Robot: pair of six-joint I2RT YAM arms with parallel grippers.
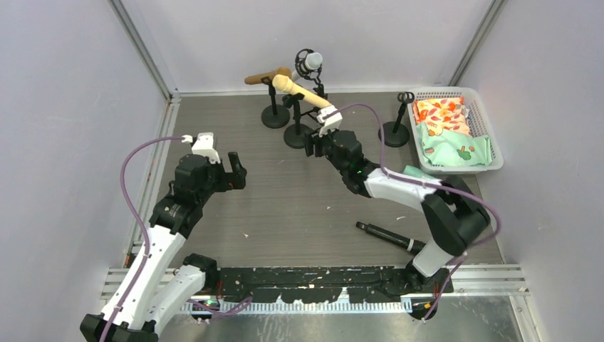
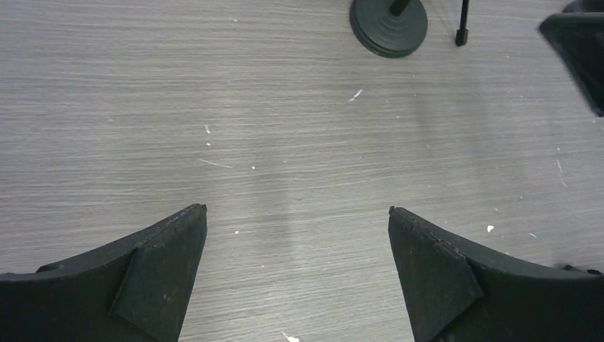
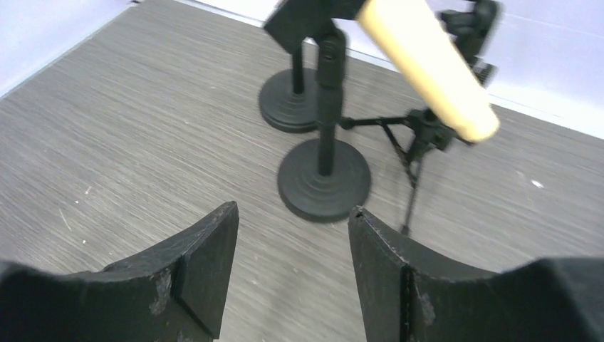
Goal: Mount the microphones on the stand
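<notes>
Cream-yellow microphone sits tilted in the clip of a round-based stand at the back of the desk, with the right fingers parted just in front of that stand's base and nothing between them. A gold microphone rests in the stand beside it, and a white microphone is cradled in a ring mount on a tripod behind them. One black microphone lies flat on the desk near the right arm's base, well apart from every stand. Toward the basket at the right, a further stand shows a bare clip. The left fingers hang spread wide over bare desk, holding nothing.

Judging by its look, the black microphone is a light, rigid stick with a smooth barrel, likely to roll on the desk and to slip in a loose pinch. The better hold appears to be across the middle of the barrel, leaving one end free to enter the clip. Its position close under the right arm may make the reach awkward. The bare clip seems the natural place for it.
</notes>
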